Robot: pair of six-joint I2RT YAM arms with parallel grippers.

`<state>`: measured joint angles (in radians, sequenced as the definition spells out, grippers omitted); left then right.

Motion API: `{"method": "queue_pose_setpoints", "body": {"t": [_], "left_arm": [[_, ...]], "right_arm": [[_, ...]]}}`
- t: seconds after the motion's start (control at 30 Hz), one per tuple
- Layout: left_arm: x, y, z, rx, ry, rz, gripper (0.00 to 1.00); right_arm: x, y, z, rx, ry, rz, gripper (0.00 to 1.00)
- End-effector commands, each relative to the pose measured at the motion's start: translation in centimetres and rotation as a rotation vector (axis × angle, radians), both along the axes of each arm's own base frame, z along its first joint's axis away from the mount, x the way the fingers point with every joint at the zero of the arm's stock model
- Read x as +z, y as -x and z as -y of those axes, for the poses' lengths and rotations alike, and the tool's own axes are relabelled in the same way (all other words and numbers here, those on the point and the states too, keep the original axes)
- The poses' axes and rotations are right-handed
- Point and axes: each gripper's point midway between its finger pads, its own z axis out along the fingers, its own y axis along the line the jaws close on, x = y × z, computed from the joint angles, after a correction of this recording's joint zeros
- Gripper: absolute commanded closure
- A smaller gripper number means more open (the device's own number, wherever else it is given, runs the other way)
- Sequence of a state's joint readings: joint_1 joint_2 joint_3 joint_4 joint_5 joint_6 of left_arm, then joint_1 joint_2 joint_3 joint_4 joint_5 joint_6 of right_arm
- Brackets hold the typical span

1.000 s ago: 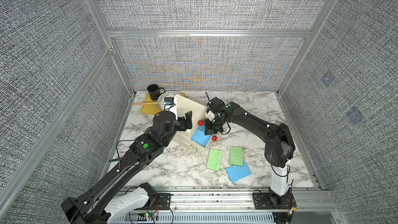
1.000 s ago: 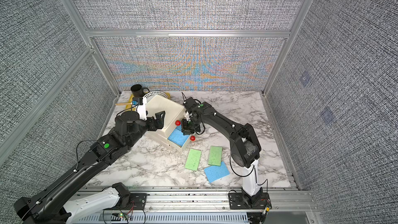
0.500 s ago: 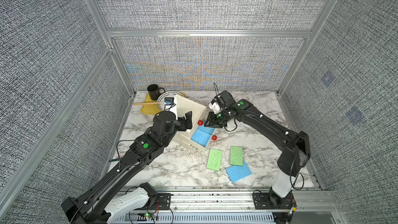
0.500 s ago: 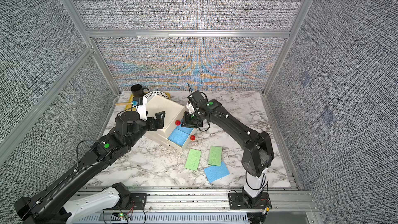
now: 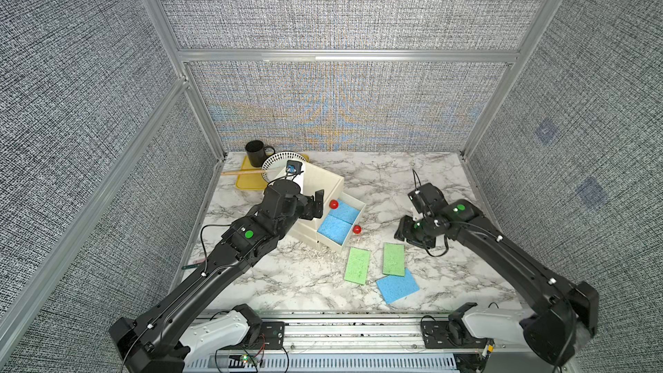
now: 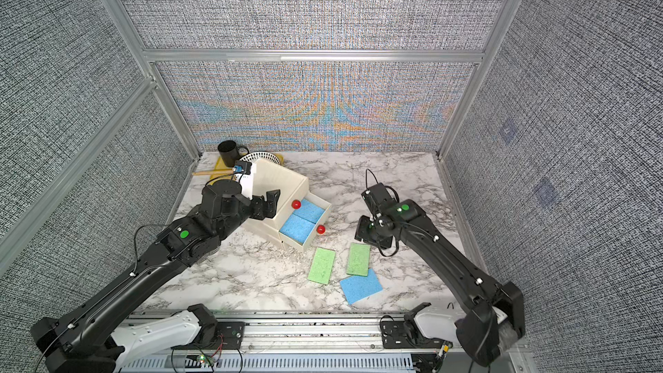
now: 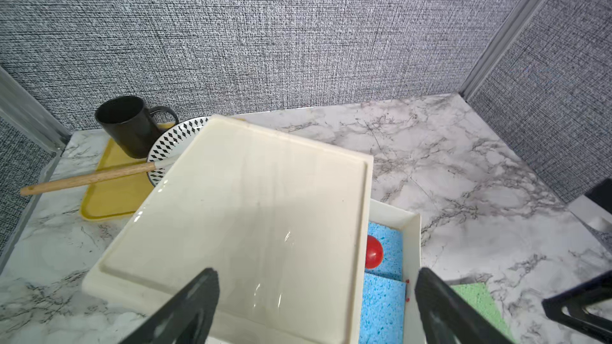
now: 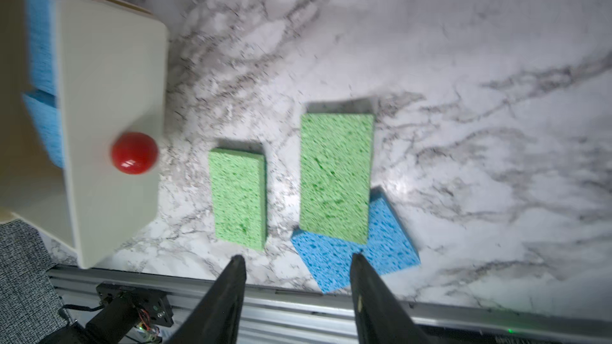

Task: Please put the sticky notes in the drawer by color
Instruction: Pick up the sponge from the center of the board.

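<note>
Our right gripper [image 8: 297, 256] hangs over the marble table [image 5: 287, 281], its fingers [image 8: 231, 292] a moderate gap apart with nothing between them. In both top views it sits just past the far end of the loose notes.

Nearest to us, a blue sticky note [image 5: 397, 285] lies flat by the front edge, turned at an angle. A green sticky note [image 5: 393, 259] rests with its near end over the blue one's far corner. A second green sticky note [image 5: 357, 266] lies just to its left and touches neither.

Beyond them we find the cream-white cabinet [image 5: 323, 181], set at an angle on the table. One open drawer [image 5: 358, 208] is pulled out toward the green notes, and two blue sticky notes [image 5: 333, 228] fill it side by side. A red knob [image 5: 356, 229] sits on its front, and another knob [image 5: 334, 204] shows on the front above.

Our left gripper [image 7: 317, 270] hovers at the cabinet's top front edge, spread wide and holding nothing. One finger is over the top panel and the other is out past the open drawer.

Farthest back, in the left corner, a yellow tray [image 5: 247, 183] carries a black mug [image 5: 255, 152]. A patterned plate [image 5: 280, 161] sits beside the mug, and a wooden handle [image 5: 244, 172] lies across the tray onto the plate.
</note>
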<state>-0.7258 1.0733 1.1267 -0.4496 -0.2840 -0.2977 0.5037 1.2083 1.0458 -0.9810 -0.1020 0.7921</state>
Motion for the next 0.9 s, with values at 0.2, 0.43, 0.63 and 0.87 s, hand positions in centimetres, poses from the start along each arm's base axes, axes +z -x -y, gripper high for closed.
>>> {"method": "queue_pose_setpoints", "body": {"t": [0.2,0.43,0.63,0.87], "left_arm": [[-1.7,1.1,1.4,-0.122,-0.035,-0.023,0.05],[-2.2,1.2,2.2,-0.169,-0.042,-0.036,0.05],[-2.3,1.3,2.5,-0.182,-0.028,-0.048,0.06],[-2.2,1.4,2.5,-0.179,-0.015,-0.055,0.06]], "right_arm": [[-7.2,10.3,1.3,-0.179,-0.039,-0.219,0.44],[-9.6,11.4,0.8,-0.193,-0.022,-0.245,0.43],[-11.9,10.1,-0.2,-0.197,-0.035,-0.246,0.42],[-13.3,8.5,-0.1,-0.199,0.005,-0.246,0.42]]}}
